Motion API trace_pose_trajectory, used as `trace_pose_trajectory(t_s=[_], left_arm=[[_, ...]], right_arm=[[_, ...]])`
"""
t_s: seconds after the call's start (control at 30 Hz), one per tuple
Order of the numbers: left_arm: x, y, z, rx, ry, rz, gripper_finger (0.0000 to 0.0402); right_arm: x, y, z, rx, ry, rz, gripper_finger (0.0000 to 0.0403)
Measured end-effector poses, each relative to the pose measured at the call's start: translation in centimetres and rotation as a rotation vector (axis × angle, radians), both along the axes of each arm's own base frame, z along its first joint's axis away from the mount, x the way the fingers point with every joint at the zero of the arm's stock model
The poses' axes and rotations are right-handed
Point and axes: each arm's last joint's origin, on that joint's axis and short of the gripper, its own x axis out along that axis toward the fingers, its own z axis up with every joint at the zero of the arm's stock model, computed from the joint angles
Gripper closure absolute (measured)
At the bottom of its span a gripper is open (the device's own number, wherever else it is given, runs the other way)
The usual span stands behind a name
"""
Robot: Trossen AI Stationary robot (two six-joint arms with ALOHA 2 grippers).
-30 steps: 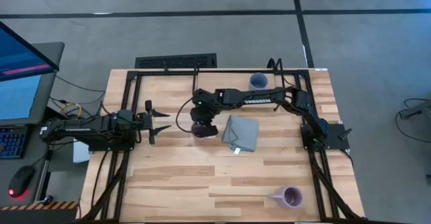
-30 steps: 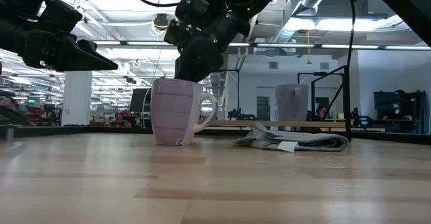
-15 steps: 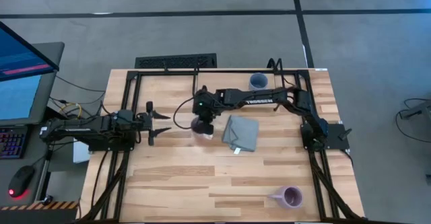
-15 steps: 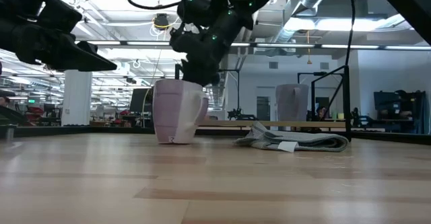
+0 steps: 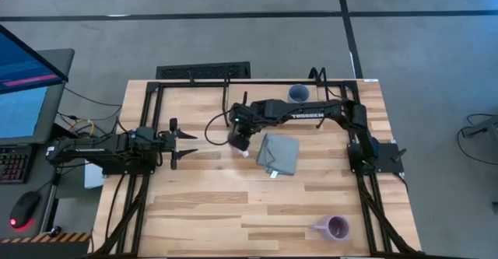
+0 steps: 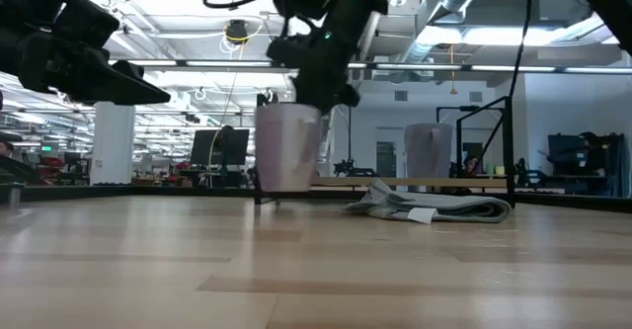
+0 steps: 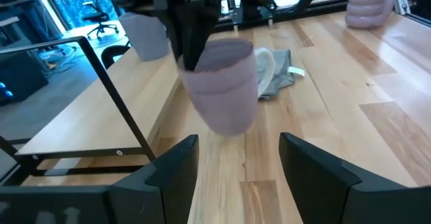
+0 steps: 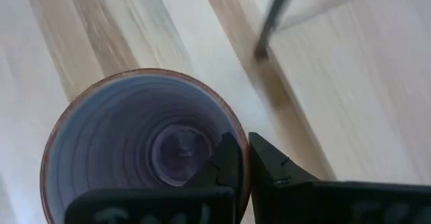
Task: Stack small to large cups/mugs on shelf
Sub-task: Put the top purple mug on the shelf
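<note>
- Above the counter (image 5: 202,204), high view: the lavender mug (image 5: 240,138) has been carried off its earlier spot, toward the shelf (image 5: 226,96).
- Low view: the mug (image 6: 286,149) is now seen lifted clear.
- Left wrist view: left gripper (image 7: 239,160) fingers are spread, idle.
- Right wrist view: right gripper (image 8: 246,160) fingers are pinched on the mug rim.

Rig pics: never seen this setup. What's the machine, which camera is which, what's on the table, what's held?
Two dark robot arms work at a wooden table. One camera looks straight down, one sits at table height, one rides each wrist.

The right gripper is shut on the rim of a pale lavender handled mug, lifted off the table. The left gripper waits open, empty, at the left.

Also there: a grey folded cloth, a blue-grey mug at the back, a deeper purple mug at the front, and a thin black metal-rod shelf.
</note>
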Motion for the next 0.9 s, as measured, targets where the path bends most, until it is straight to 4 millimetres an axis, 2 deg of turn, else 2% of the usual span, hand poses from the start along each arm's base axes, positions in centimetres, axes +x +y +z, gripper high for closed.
trace_pose_trajectory(t_s=[0.2,0.43,0.67,0.77,0.9], left_arm=[[0.0,-0.1,-0.1,-0.002,0.008,-0.025,0.0203],[0.1,-0.1,-0.3,-0.008,0.031,-0.052,0.0203],[0.3,-0.1,-0.5,0.029,0.064,-0.061,0.0203],[0.3,-0.1,-0.6,0.031,0.067,-0.061,0.0203],[0.3,-0.1,-0.5,0.033,0.067,-0.062,0.0203]], right_arm=[[-1.4,-0.2,1.8,0.000,0.009,-0.155,0.0379],[-3.6,-1.6,5.2,0.003,-0.047,-0.334,0.0379],[-6.6,-4.0,7.6,-0.004,-0.020,-0.440,0.0379],[-7.3,-5.5,8.0,-0.020,-0.014,-0.442,0.0380],[-8.1,-7.8,7.5,-0.033,0.042,-0.443,0.0380]])
